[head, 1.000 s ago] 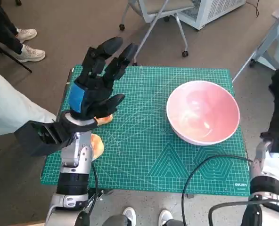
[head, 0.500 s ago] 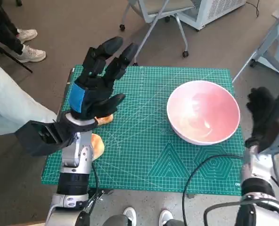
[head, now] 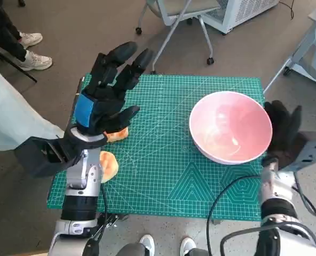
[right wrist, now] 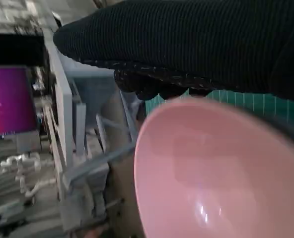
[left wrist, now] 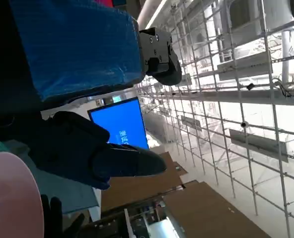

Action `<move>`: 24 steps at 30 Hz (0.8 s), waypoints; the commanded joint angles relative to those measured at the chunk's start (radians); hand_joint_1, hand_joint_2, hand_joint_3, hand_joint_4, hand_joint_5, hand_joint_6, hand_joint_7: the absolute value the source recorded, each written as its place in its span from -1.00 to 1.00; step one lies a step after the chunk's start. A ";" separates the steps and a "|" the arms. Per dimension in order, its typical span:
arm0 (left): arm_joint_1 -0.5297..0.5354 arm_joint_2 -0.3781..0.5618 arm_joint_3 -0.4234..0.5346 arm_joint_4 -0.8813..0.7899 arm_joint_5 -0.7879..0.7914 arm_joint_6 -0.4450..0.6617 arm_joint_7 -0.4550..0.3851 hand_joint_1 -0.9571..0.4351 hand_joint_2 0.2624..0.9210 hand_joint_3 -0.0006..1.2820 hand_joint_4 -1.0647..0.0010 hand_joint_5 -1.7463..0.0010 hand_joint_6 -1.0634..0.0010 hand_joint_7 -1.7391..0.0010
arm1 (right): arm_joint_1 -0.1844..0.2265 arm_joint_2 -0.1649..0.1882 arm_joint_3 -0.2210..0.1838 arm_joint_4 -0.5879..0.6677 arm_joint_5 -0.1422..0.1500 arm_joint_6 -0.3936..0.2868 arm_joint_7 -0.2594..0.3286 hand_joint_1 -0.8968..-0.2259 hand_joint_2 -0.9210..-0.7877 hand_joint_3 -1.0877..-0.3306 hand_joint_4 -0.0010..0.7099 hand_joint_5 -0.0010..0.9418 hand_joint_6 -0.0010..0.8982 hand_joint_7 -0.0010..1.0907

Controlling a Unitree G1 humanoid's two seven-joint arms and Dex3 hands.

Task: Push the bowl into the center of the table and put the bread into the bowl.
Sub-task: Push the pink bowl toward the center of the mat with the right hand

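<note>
Right hand [head: 284,133] has come in from the edge since the earlier frames and now sits just beside the bowl [head: 230,127], at its outer rim; contact not clear from the head view. Its fingers are spread and point forward, about level, nothing held. In the right wrist view the glove [right wrist: 196,44] lies right over the bowl [right wrist: 211,173] rim, very close. Left hand [head: 105,93] hasn't moved: raised above the surface [head: 168,176], fingers spread apart, nothing in it, blue tape [head: 85,110] on its back. Bread [head: 117,134] lies just under the heel of the left hand, partly hidden by it; a second piece of bread [head: 109,165] lies beside the left forearm, nearer the robot. Bowl is well apart from the left hand, on the green mat's right half, upright, not centered. Left wrist view shows the left hand [left wrist: 82,144], a sliver of the bowl [left wrist: 10,198], and the tips of the right hand's fingers [left wrist: 55,220] next to it.
</note>
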 commanded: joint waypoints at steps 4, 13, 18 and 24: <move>0.032 0.012 0.005 -0.038 0.013 -0.004 0.021 -0.33 1.00 -0.51 0.49 0.99 1.00 0.24 | -0.021 0.054 -0.009 0.016 0.019 0.031 0.032 -0.31 -1.00 -0.29 -0.56 -0.97 -0.62 -0.51; 0.066 0.019 0.006 -0.085 0.004 0.025 0.043 -0.31 1.00 -0.53 0.49 0.99 1.00 0.26 | -0.045 0.085 0.016 0.018 0.000 0.031 0.062 -0.19 -1.00 -0.35 -0.59 -0.99 -0.61 -0.53; 0.085 0.022 0.012 -0.108 0.002 0.036 0.054 -0.30 1.00 -0.53 0.49 0.99 1.00 0.27 | -0.059 0.101 0.022 0.022 0.001 0.036 0.084 -0.17 -1.00 -0.34 -0.59 -0.99 -0.59 -0.53; 0.108 0.029 0.018 -0.134 0.007 0.040 0.070 -0.30 1.00 -0.53 0.50 0.99 1.00 0.28 | -0.078 0.120 0.028 0.026 0.000 0.046 0.099 -0.17 -1.00 -0.33 -0.59 -0.99 -0.59 -0.55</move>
